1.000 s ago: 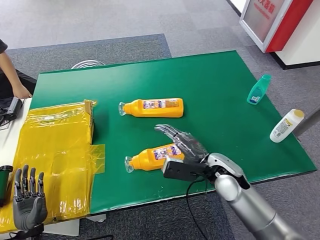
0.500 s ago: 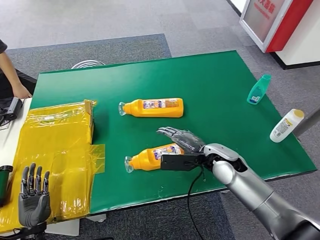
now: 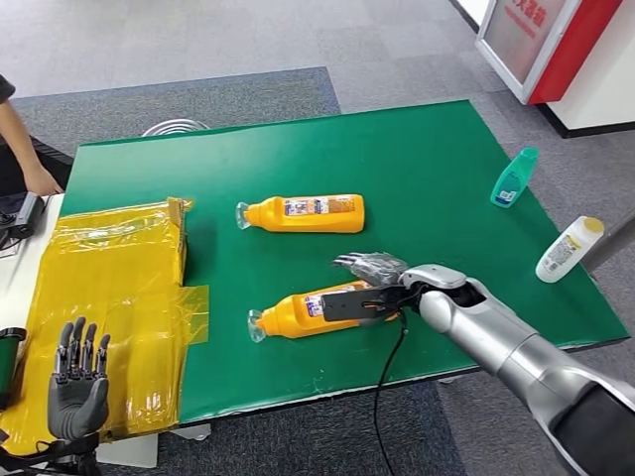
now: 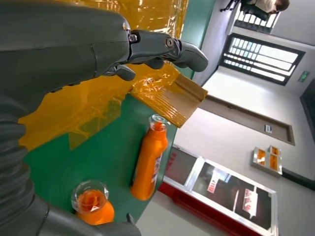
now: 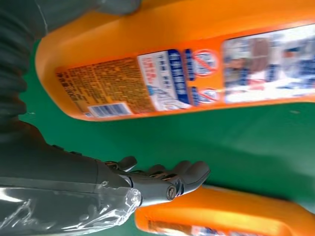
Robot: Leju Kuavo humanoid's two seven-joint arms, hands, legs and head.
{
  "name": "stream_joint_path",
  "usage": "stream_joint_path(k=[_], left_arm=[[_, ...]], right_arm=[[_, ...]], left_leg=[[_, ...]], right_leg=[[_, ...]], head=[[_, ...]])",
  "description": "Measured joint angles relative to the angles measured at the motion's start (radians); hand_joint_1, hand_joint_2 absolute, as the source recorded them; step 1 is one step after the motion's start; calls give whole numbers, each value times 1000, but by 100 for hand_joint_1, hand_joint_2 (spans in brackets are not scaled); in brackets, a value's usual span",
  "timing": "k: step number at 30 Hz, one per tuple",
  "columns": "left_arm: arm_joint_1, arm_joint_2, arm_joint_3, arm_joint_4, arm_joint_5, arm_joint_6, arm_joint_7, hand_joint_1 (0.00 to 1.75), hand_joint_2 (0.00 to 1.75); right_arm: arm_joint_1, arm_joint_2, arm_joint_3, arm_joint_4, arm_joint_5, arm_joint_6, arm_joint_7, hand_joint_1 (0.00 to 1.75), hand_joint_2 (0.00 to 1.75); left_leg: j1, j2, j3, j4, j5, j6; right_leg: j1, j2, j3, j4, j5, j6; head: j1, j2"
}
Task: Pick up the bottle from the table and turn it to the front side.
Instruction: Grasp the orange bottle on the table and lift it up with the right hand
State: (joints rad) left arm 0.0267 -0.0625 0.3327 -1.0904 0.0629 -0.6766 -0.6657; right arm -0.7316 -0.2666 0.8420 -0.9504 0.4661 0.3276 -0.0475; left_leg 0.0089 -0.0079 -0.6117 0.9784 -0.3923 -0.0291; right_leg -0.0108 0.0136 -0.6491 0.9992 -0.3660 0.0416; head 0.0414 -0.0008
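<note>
While flat on the green table (image 3: 420, 169), near orange bottle (image 3: 300, 315) beside spread, unladen right robot hand (image 3: 372, 268), second bottle (image 3: 304, 213) beyond.

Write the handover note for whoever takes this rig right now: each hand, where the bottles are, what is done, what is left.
Right hand: open, fingers stretched over the base end of the near orange bottle; no grip yet.
Left hand: open, raised by the yellow plastic sheet, holding nothing.
Bottles: the near orange bottle lies on its side on the green table, barcode label up. A second orange bottle lies farther back. A teal bottle and a white bottle stand at the table's right edge.
Done: reach only.
Left: grip the near bottle, lift it, turn its front side forward.
</note>
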Motion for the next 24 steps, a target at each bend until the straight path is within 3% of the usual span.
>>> stream_joint_path(k=[12, 15, 16, 19, 24], left_arm=[[-40, 26, -50, 51, 21, 4, 0, 0, 175], [-45, 29, -56, 59, 21, 5, 0, 0, 175], [-45, 31, -57, 62, 22, 5, 0, 0, 175], [-45, 34, -59, 67, 25, 8, 0, 0, 175], [-45, 39, -59, 72, 36, 10, 0, 0, 175]], right_arm=[[-107, 14, 132, 221, 29, 120, -22, 0, 175], [-117, 14, 148, 239, 24, 122, -25, 37, 175], [-119, 14, 153, 241, 21, 120, -27, 80, 175], [-122, 14, 165, 244, 12, 111, -32, 175, 175], [-124, 6, 179, 234, -8, 88, -40, 175, 175]], left_leg=[[0, 0, 0, 0, 0, 0], [0, 0, 0, 0, 0, 0], [0, 0, 0, 0, 0, 0], [0, 0, 0, 0, 0, 0], [0, 0, 0, 0, 0, 0]], right_leg=[[0, 0, 0, 0, 0, 0], [0, 0, 0, 0, 0, 0], [0, 0, 0, 0, 0, 0], [0, 0, 0, 0, 0, 0], [0, 0, 0, 0, 0, 0]], head=[[0, 0], [0, 0], [0, 0], [0, 0], [0, 0]])
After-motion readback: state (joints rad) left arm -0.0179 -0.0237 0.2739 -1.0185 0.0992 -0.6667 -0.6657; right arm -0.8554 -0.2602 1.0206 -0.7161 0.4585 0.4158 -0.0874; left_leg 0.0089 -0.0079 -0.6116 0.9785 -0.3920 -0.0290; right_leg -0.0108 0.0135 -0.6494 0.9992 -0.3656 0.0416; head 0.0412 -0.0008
